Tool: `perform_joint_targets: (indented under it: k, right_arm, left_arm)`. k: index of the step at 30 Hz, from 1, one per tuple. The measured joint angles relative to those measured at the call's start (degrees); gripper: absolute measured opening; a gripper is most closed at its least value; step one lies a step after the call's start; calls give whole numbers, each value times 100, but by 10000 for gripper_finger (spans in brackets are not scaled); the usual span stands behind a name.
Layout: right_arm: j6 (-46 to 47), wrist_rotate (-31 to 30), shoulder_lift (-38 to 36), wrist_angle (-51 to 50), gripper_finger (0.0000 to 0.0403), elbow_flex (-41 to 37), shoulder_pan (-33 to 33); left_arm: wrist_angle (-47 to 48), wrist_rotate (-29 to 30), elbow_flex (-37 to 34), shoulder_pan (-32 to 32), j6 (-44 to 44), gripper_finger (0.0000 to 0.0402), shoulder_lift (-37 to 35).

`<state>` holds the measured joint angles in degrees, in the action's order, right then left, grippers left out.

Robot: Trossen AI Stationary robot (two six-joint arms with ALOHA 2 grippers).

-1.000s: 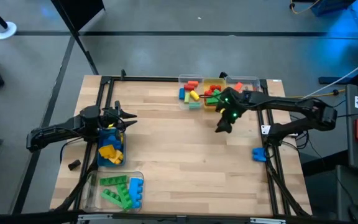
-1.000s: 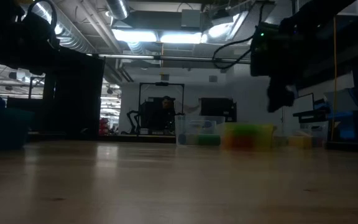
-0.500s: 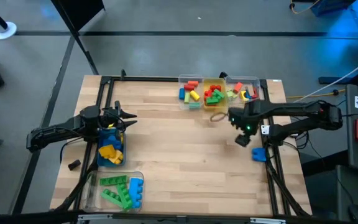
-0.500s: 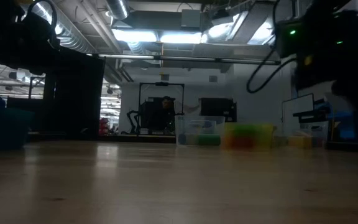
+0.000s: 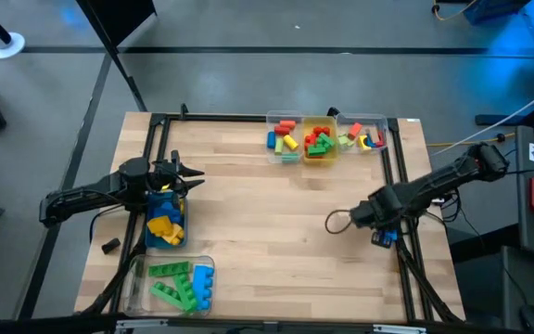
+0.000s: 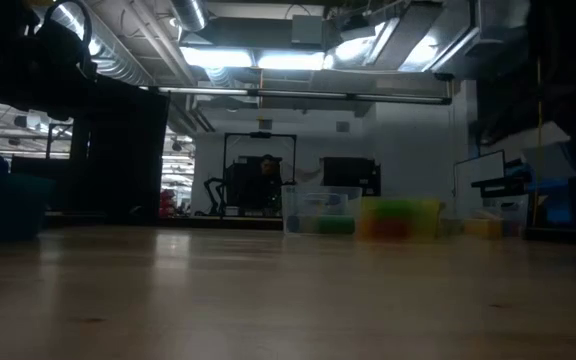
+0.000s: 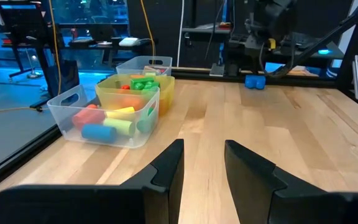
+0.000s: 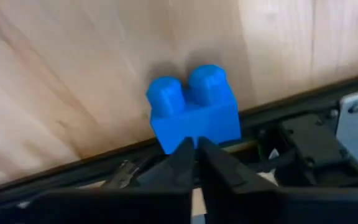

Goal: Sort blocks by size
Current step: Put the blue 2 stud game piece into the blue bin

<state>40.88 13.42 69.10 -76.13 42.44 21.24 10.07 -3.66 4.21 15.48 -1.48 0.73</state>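
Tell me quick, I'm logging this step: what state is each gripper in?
Left gripper: open, empty, above the bin of yellow blocks.
Right gripper: shut, empty, just short of the blue block.

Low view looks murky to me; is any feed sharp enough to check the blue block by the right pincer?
Low view: backlit by ceiling lights, tabletop dim, bins soft, block not visible. Right wrist view: blue block well lit and fairly sharp beyond the shut right pincer. High view: block mostly hidden under the arm.

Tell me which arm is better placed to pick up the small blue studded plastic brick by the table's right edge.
The right. Its tool hangs directly by the small blue studded plastic brick, fingers shut and needing to reopen. The left tool sits across the table over the bin of yellow and blue blocks.
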Motion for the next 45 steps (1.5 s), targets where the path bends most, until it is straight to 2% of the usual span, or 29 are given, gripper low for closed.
perform_joint_targets:
  k: [3,9,22,33,39,45]
  right_arm:
    - [442,-55,0,25,6,-109,372]
    - [966,-346,164,157,23,-120,917]
    - [1010,-382,1165,174,25,-120,1675]
    - [1058,-167,1852,649,25,-93,1700]
    - [1283,-664,1856,848,25,294,1606]
    - [1272,-1379,1849,1756,25,701,1310]
  left_arm:
    - [0,0,-2,-1,0,100,0]
    - [0,0,-2,-1,0,100,1]
    - [0,0,-2,1,0,100,0]
    - [0,0,-2,-1,0,100,0]
    - [0,0,-2,1,0,100,0]
    - [0,0,-2,-1,0,100,0]
